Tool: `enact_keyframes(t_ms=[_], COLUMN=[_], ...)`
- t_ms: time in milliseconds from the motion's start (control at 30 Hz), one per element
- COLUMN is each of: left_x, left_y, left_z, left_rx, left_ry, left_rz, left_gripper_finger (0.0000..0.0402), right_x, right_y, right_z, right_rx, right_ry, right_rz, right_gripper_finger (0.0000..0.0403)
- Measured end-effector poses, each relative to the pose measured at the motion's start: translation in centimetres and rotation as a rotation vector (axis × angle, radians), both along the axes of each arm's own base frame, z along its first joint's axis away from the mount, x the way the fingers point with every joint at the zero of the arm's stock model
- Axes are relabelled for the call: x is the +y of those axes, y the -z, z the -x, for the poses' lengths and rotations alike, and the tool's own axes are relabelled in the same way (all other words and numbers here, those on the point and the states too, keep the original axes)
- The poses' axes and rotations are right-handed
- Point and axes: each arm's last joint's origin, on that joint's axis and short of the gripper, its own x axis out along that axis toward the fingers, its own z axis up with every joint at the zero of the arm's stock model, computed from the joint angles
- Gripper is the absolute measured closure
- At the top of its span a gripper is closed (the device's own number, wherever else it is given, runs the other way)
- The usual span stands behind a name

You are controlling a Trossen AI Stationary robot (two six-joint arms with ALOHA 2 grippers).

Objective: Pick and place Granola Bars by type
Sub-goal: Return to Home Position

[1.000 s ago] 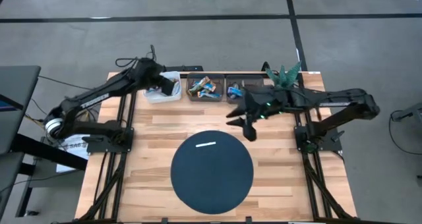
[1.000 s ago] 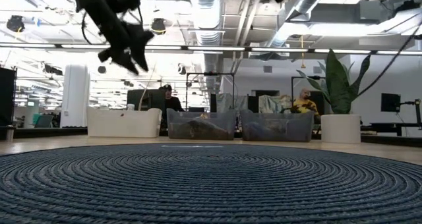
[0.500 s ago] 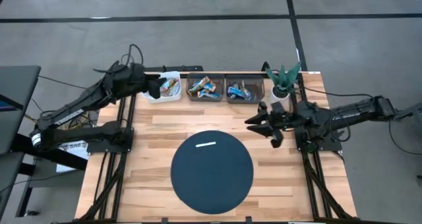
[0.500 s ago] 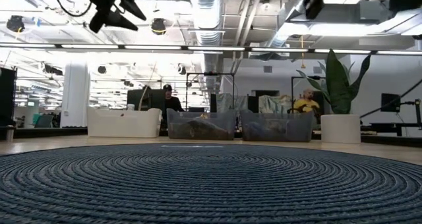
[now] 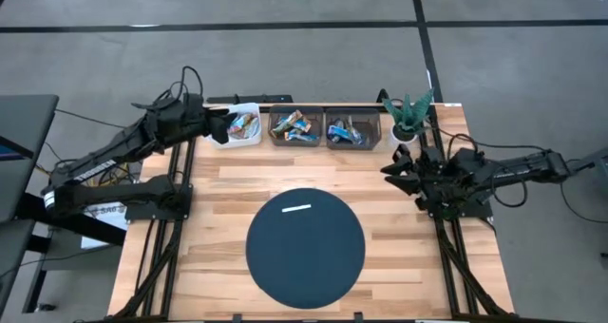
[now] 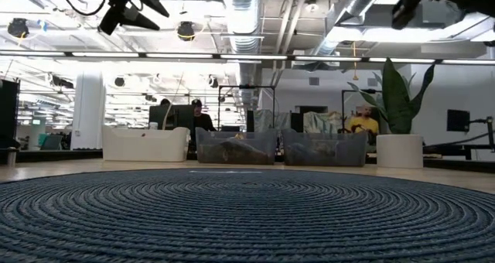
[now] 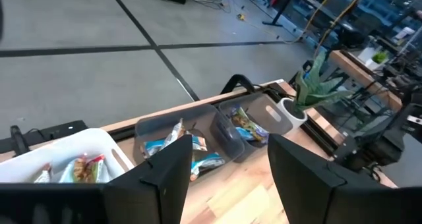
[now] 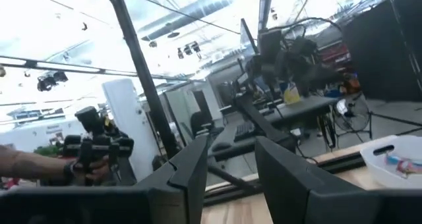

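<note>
Granola bars in shiny wrappers lie in three bins along the table's far edge. Red and tan ones are in the white bin (image 5: 243,126) (image 7: 72,166). Blue and tan ones fill the middle clear bin (image 5: 294,127) (image 7: 173,142), and blue ones the right clear bin (image 5: 352,131) (image 7: 242,124). My left gripper (image 5: 219,128) (image 7: 231,178) (image 6: 128,4) is open and empty, raised just left of the white bin. My right gripper (image 5: 397,176) (image 8: 229,171) (image 6: 410,6) is also open and empty, high near the table's right edge.
A dark round woven mat (image 5: 306,245) (image 6: 247,216) covers the table's near middle, with a thin white strip (image 5: 296,207) lying on it. A potted plant (image 5: 408,114) (image 6: 398,131) stands at the far right corner. People sit in the room beyond the table.
My left gripper has risen from the white bin and drawn back toward the table's left edge. My right gripper has pulled back from in front of the right clear bin toward the table's right edge. The bars in the white bin show now.
</note>
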Motion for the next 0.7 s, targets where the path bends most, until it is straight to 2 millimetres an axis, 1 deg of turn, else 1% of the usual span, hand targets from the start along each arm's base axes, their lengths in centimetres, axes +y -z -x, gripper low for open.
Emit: enact_keyframes(t_ms=[67, 200, 567, 700], left_x=[0.0, -0.1, -0.1, -0.1], left_y=[0.1, 0.0, 0.0, 0.0], left_z=[-0.1, -0.1, -0.1, -0.1], left_rx=[0.003, 0.001, -0.019, -0.02], left_ry=[-0.009, -0.011, -0.022, -0.022], left_rz=[0.004, 0.004, 0.028, 0.029], left_gripper_finger=[0.021, 0.021, 0.021, 0.021], right_x=[-0.1, -0.2, -0.2, -0.2], right_y=[0.5, 0.4, 2.9, 4.5], right_z=[0.7, 1.7, 2.4, 2.4], right_rx=[-0.013, -0.073, -0.066, -0.038], right_ry=[-0.001, 0.004, -0.007, 0.005], right_rz=[-0.002, 0.006, 0.067, 0.094], right_gripper_finger=[0.0282, 0.0282, 0.0282, 0.0282])
